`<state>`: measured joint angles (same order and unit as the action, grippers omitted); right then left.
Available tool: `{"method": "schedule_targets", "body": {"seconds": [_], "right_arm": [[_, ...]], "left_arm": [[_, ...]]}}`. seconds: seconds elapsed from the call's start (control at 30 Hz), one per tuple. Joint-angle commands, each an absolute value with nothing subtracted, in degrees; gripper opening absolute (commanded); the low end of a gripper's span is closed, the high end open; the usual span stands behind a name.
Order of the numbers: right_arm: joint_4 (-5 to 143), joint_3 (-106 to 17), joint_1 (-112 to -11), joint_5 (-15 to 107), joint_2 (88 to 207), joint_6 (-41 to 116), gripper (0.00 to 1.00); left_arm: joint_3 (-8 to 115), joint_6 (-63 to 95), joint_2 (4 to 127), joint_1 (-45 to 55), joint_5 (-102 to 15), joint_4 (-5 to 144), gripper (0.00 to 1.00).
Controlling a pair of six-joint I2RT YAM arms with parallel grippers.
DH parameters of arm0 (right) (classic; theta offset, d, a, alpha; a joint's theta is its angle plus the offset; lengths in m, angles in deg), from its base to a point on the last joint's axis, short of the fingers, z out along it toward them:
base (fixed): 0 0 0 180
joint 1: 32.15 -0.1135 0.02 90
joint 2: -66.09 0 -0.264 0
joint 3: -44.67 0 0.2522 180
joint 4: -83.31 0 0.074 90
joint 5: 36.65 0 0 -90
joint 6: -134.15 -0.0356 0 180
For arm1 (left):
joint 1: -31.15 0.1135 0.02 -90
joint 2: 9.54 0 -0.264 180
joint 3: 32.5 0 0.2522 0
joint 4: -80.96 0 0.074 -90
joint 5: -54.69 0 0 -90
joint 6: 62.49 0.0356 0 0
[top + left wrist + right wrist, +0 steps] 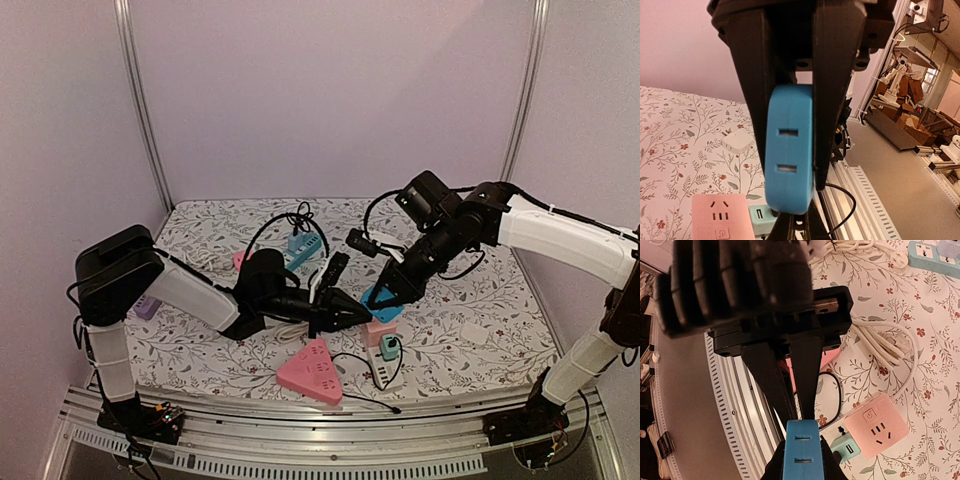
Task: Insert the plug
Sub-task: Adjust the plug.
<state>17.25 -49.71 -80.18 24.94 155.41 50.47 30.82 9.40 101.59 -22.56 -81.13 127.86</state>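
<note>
Nearest the rail at the bottom of the overhead view lies a pink triangular power strip (312,372) on the floral cloth (470,330). Just above and to the right of it sit a small teal adapter (388,346) and a pink cube socket (378,331), side by side and touching. The left wrist view shows both in its lower left corner.

Directly above the cube, at the centre of the overhead frame, the two arms meet. The left gripper (352,313) reaches in from the left and is closed against the blue adapter (789,150). The right gripper's two dark fingers (755,90) press the adapter's sides, and the two-slot face is turned toward the left wrist camera. The adapter is held off the cloth, over the cube and the teal piece.

The right gripper (799,412) comes down from the upper right. The left gripper's fingers are drawn together at the tips, right against one end of the blue adapter, at the bottom centre of the right wrist view. Whether they pinch anything thin cannot be told.

Farther back, a coiled white cable (890,347) lies on the cloth. Beyond it, near the rear wall, is a light-blue power strip (305,247) among black cords.
</note>
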Motion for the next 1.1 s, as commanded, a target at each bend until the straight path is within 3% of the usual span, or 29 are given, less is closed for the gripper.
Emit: {"method": "schedule_targets", "body": {"seconds": [0.0, 0.03, 0.37, 0.47, 0.6, 0.83, 1.07], "right_arm": [[18.13, -50.41, -79.99, 25.04, 154.80, 49.28, 0.00], [18.13, -50.33, -79.85, 25.12, 154.67, 49.25, 0.00], [18.13, -49.87, -79.44, 24.76, 153.69, 48.90, 0.00], [18.13, -49.70, -79.40, 24.71, 153.42, 48.61, 0.08], [17.95, -49.05, -78.94, 23.56, 153.28, 47.91, 0.27], [17.80, -48.46, -78.62, 22.83, 153.79, 47.05, 0.32], [17.13, -48.31, -78.15, 24.01, 152.53, 47.99, 0.60]], "left_arm": [[30.71, 10.84, 100.60, -22.29, -79.75, 129.87, 0.04], [30.59, 10.99, 100.50, -22.29, -79.67, 129.88, 0.00], [30.39, 11.32, 100.43, -22.37, -79.36, 130.17, 0.00], [30.30, 11.48, 100.52, -22.37, -79.34, 130.29, 0.00], [30.23, 13.13, 100.59, -22.37, -79.47, 130.47, 0.00], [30.39, 13.80, 101.01, -22.37, -79.91, 131.52, 0.00], [30.39, 13.85, 101.10, -22.29, -80.05, 131.27, 0.00]]}}
